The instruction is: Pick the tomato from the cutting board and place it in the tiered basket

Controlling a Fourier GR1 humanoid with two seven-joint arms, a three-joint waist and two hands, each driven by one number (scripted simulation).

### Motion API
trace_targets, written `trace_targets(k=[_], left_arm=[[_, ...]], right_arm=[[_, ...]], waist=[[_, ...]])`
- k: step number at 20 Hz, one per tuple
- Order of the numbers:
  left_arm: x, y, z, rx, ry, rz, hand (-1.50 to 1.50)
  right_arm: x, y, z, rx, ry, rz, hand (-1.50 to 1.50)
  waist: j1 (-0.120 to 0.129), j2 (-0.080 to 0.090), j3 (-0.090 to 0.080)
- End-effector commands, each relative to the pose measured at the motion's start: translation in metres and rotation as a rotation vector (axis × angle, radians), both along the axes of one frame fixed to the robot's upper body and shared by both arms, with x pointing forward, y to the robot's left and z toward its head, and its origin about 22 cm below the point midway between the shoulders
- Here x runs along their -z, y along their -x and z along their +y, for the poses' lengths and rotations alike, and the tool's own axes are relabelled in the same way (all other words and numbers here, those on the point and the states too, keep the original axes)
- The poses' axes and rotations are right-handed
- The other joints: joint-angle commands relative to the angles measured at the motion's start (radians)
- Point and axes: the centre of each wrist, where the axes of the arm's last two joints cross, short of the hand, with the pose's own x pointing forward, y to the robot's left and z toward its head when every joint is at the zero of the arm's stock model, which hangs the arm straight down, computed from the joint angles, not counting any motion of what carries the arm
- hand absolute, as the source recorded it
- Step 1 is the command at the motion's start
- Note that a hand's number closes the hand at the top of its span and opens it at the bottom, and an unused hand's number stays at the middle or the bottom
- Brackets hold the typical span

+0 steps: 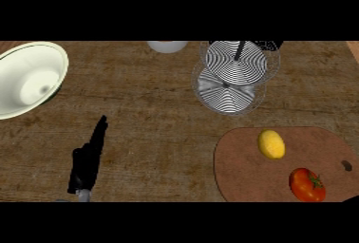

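A red tomato [307, 185] with a green stem lies on the near right part of a round brown cutting board [242, 163]. The wire tiered basket [235, 61] stands beyond the board, at the back of the counter, with a smaller upper tier over a wider lower tier [226, 95]. My left hand [88, 161] shows at the lower left with straight fingers pointing away from me, far from the tomato and holding nothing. A dark sliver at the lower right corner may be my right hand [352, 199]; too little of it shows to read.
A yellow oval fruit [271, 144] lies on the board behind the tomato. A large white bowl [28, 78] sits at the far left. A white cup [167, 45] stands at the back edge. Bare wooden counter [154, 118] lies between hand and board.
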Motion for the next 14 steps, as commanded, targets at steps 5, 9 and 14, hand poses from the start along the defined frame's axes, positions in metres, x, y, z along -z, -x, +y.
trace_targets(k=[5,9,14], left_arm=[[0.010,0.006,0.000,0.008,0.014,0.046,0.00],[-0.005,-0.004,0.007,-0.005,-0.009,0.026,0.00],[0.010,0.006,-0.006,-0.008,0.008,0.032,0.00]], right_arm=[[0.011,-0.024,0.007,0.123,-0.010,0.234,-1.50],[0.024,-0.026,0.016,0.114,-0.021,0.259,-1.50],[0.043,-0.044,0.023,0.103,-0.030,0.287,-1.50]], waist=[[0.000,0.003,-0.003],[-0.010,-0.001,-0.003],[-0.020,-0.003,-0.002]])
